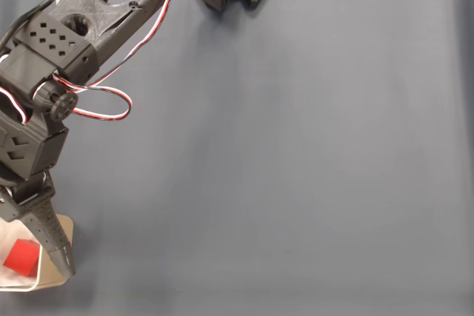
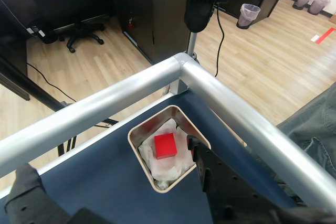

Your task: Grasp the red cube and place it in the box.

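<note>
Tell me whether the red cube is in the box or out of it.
In. The red cube rests on the white lining inside the box, walls all around it; the open gripper is not holding it.

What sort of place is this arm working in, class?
Probably an office or lab: the wrist view shows a wood-look floor, an office chair, dark desks and waste bins beyond the blue table's metal rail.
</note>
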